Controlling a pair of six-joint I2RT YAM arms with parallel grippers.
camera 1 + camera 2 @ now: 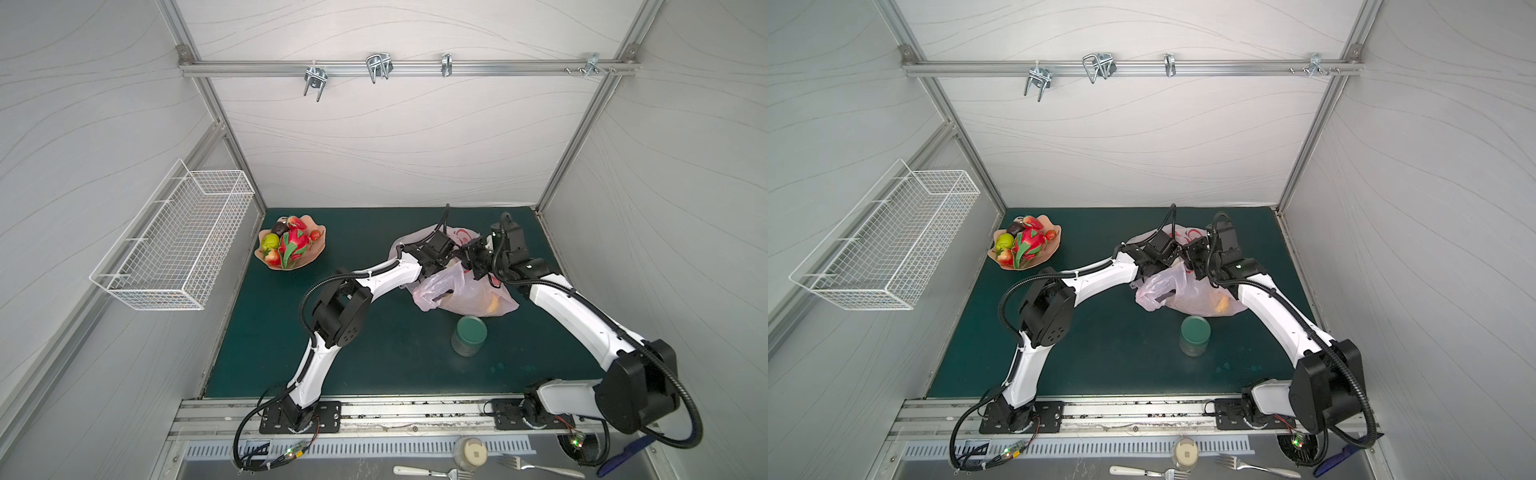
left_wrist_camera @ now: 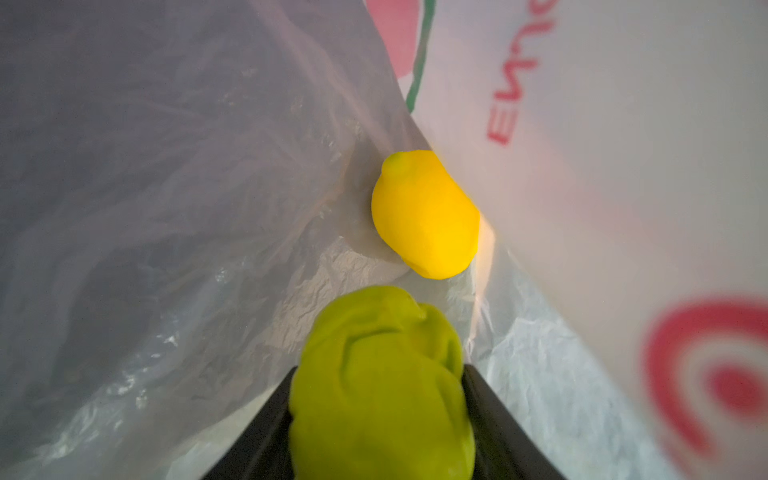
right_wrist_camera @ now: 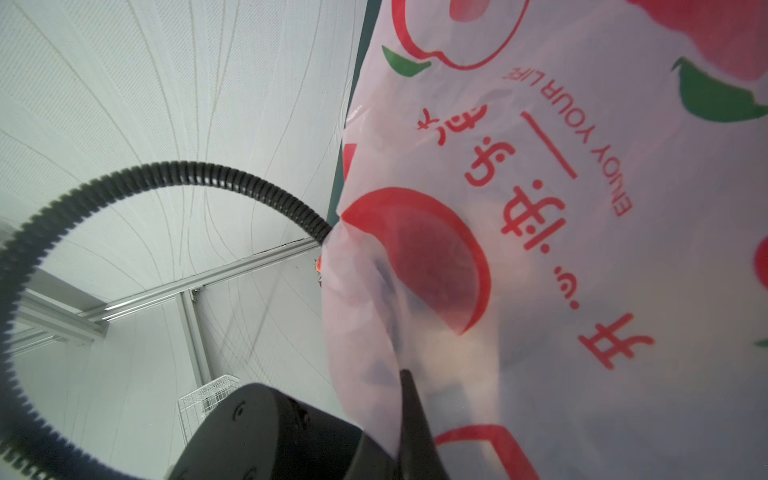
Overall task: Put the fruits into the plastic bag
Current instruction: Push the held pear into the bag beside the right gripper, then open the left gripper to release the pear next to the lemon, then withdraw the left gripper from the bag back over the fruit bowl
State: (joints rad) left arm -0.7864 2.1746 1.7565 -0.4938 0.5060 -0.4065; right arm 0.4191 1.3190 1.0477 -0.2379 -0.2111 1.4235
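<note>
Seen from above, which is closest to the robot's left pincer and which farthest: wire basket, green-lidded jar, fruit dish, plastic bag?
1. plastic bag: the left pincer, gripping a green lime, is inside it.
2. green-lidded jar: beside the bag, toward the robot.
3. fruit dish: far-left part of the mat.
4. wire basket: on the left wall.

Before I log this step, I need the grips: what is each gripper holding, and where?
The left gripper holds a lime by its sides, inside the bag. The right gripper pinches a fold of the bag near its opening.
</note>
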